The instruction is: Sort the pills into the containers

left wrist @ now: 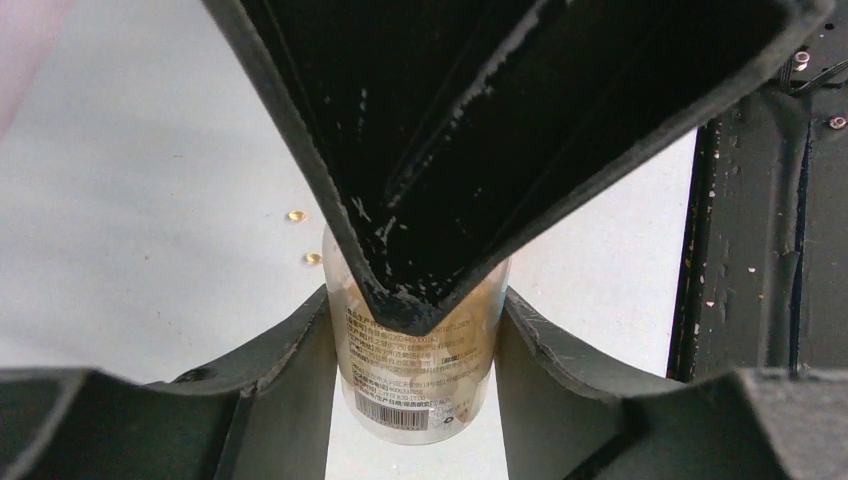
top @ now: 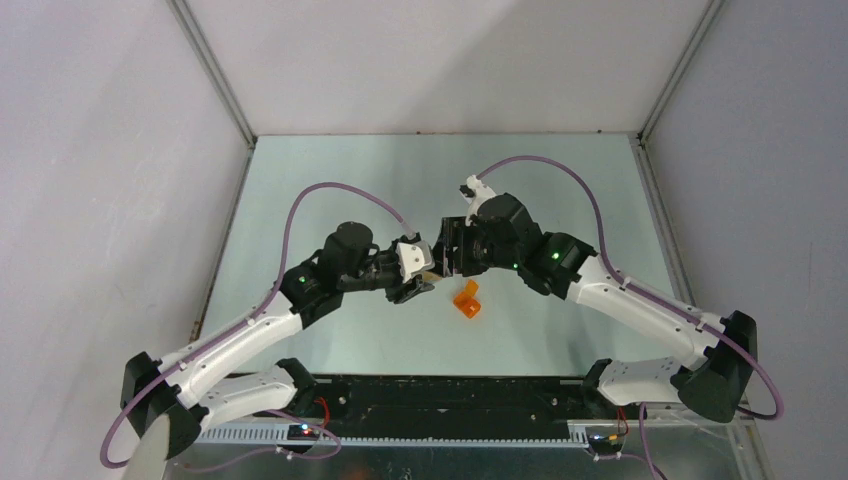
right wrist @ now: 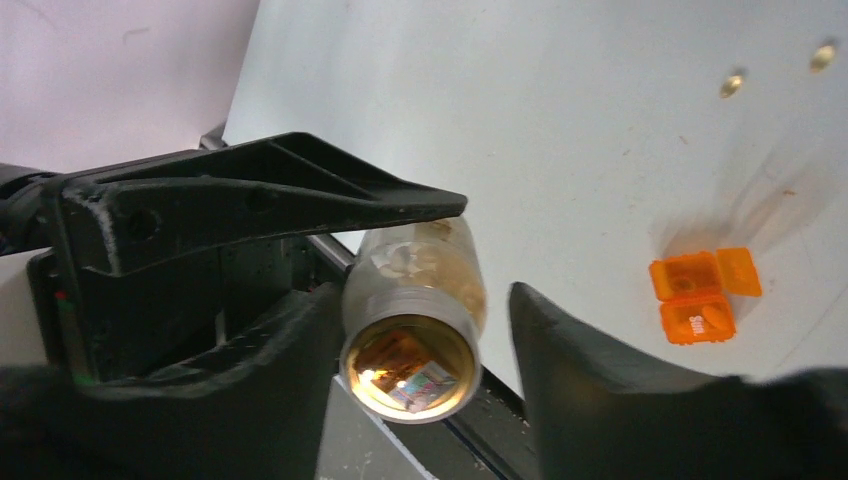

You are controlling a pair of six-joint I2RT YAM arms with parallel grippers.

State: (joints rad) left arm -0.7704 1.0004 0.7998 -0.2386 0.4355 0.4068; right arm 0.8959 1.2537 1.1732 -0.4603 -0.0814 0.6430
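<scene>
The pale tan see-through vial (left wrist: 418, 385) lies sideways in the air, gripped between my left gripper's (left wrist: 415, 300) fingers, printed label and barcode facing the camera. Pale pieces show inside it. My right gripper (right wrist: 428, 300) is open around the vial's round end (right wrist: 410, 365); its left finger is beside the vial and its right finger (right wrist: 600, 370) stands apart. The grippers meet at mid-table, left (top: 418, 282) and right (top: 447, 255). The orange box (right wrist: 700, 295) lies open on the table, also in the top view (top: 467, 298). Two tiny pills (left wrist: 296, 215) (left wrist: 313, 258) lie on the table.
The same two pills show far off in the right wrist view (right wrist: 733, 84) (right wrist: 823, 55). The black rail (top: 450, 395) at the table's near edge lies below the grippers. Side walls (top: 215, 270) bound the pale green table.
</scene>
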